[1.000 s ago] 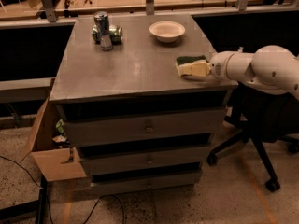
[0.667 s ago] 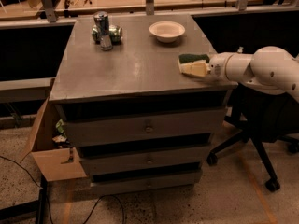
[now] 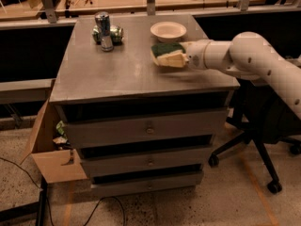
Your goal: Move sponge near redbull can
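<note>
1. Writing: the redbull can (image 3: 103, 28) is silver w/ blue patches, but the words on it are too small to read. Same for the green and silver can (image 3: 114, 34).
2. The arm (image 3: 254, 58) is white and thick. It comes in from the R side, crosses the R edge of the table (image 3: 117, 74) and lies almost flat, pointing L.
3. The hand (image 3: 176, 59) is at the tip of the arm, over the back R part of the table.
4. The hand is closed on the sponge (image 3: 165, 53) and grips it by its R end. The green side is up, the yellow part below. The sponge hangs a bit above the table, w/ a dark shadow under it.
5. The sponge is just in front of the bowl (image 3: 168, 30), near its front rim. It is well apart from the redbull can, w/ bare table b/w them.
6. The redbull can stands up straight at the back L of the table. The green and silver can lies on its side right behind it; touching or not, can't tell.
7. Under the table top are three drawers (image 3: 148, 131). An open cardboard box (image 3: 51, 166) sits on the floor at the L. A black chair (image 3: 256, 121) on wheels is at the R, under the arm.
</note>
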Robot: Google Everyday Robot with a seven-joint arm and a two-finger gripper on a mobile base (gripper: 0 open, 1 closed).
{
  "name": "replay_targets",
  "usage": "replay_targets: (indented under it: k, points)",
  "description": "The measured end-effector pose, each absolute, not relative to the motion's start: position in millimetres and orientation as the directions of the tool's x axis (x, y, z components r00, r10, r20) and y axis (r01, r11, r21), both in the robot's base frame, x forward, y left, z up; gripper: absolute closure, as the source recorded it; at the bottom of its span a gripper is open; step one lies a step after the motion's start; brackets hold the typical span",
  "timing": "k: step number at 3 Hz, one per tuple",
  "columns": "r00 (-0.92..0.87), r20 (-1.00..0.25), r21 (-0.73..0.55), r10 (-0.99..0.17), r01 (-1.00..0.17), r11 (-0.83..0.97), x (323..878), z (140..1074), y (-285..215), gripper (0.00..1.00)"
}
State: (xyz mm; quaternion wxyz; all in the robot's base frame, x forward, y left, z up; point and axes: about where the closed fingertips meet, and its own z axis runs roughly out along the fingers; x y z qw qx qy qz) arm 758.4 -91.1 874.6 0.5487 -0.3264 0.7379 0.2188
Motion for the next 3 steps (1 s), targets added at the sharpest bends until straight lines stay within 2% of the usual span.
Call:
replay_targets:
  k: [1, 3]
  points:
    - [-0.153, -0.944, -0.080, -0.292, -0.752, 0.654, 774.8, 873.4, -42.2, 1.00]
    - [-0.181, -0.918, -0.094, -0.352, -0.764, 0.638, 817.3, 847.6, 30.5, 1.00]
